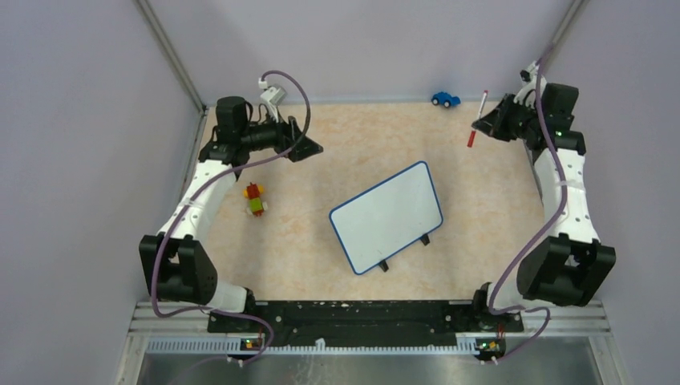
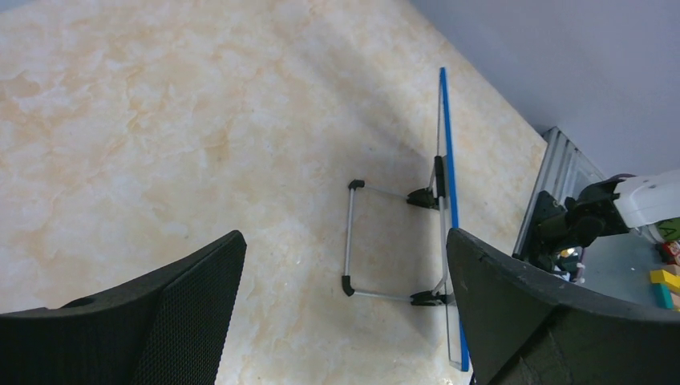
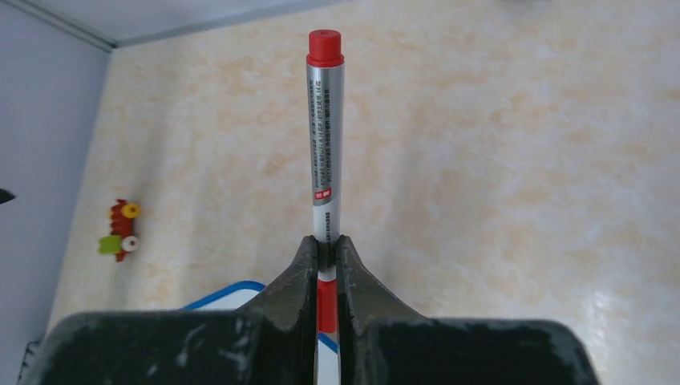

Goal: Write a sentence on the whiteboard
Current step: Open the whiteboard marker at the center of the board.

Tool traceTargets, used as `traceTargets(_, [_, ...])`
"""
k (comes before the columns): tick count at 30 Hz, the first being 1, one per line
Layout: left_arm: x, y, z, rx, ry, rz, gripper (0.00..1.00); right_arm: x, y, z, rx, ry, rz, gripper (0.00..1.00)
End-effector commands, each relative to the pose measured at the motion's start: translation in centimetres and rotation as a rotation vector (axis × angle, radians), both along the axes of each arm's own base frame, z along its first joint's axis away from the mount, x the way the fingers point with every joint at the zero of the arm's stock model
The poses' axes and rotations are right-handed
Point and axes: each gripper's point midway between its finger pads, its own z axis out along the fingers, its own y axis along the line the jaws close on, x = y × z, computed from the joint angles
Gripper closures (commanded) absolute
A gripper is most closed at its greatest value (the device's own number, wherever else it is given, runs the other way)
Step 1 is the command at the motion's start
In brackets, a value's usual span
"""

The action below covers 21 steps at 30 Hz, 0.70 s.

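Over on the left, the left gripper (image 1: 307,136) hangs above the table (image 1: 361,144) with its jaws spread wide, a small block toy (image 1: 255,199) lying near it. The whiteboard (image 1: 386,215) sits mid-table, propped on its black feet, well apart from both arms. At the far right, the right gripper (image 3: 326,257) is clamped on a red-capped marker (image 3: 325,136)

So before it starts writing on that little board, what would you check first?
1. Grip on the marker: ok, the right gripper is shut on it.
2. Cap off the marker: cannot tell.
3. Face of the whiteboard blank and uncovered: ok.
4. Marker over the whiteboard: not ok, it is near the far right corner of the table.
5. Position of the left gripper: ok, open and apart from the whiteboard.
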Motion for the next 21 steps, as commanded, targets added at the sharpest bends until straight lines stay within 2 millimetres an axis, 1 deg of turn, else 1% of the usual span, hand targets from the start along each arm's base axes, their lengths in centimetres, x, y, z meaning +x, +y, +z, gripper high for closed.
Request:
traceTargets(1, [-1.6,-1.2,7.6,-0.115,-0.163,-0.095,0.01,-0.4,6.3,9.0,0.162,-0.224,0.127,1.00])
traceTargets(3, [-2.0,-1.5,9.1,-0.138,-0.179,-0.115,0.01,-0.9,8.7,11.2,0.211,-0.277,0.164,1.00])
traceTargets(5, [-2.4,-2.0,10.3,-0.146,-0.204,-0.129,0.01,-1.4,10.7,12.8,0.228,-0.327,0.197,1.00])
traceTargets(6, [-2.5,-2.3,10.7,-0.147,-0.213,-0.133,0.01,-2.0,12.5,13.4,0.238,-0.347,0.239,1.00])
traceTargets(9, [-2.9,-3.5,11.5,-0.159,-0.216,-0.154,0.01,-2.8,14.8,14.4,0.266,-0.387,0.265,1.00])
traceTargets(11, [-3.5,-4.9,11.9,-0.170,-0.227,-0.181,0.01,-3.0,16.1,14.6,0.289,-0.392,0.278,1.00])
traceTargets(14, [-4.6,-7.8,12.5,-0.179,-0.250,-0.248,0.01,-3.4,18.1,14.3,0.322,-0.377,0.303,1.00])
traceTargets(15, [-5.2,-9.0,12.7,-0.188,-0.242,-0.279,0.01,-3.4,18.7,14.2,0.334,-0.366,0.306,1.00])
traceTargets(18, [-5.8,-12.1,12.4,-0.191,-0.224,-0.325,0.03,-3.9,20.8,13.9,0.396,-0.328,0.354,1.00])
traceTargets(21, [-6.5,-14.4,12.1,-0.209,-0.202,-0.379,0.04,-4.6,23.0,14.0,0.461,-0.298,0.415,1.00])
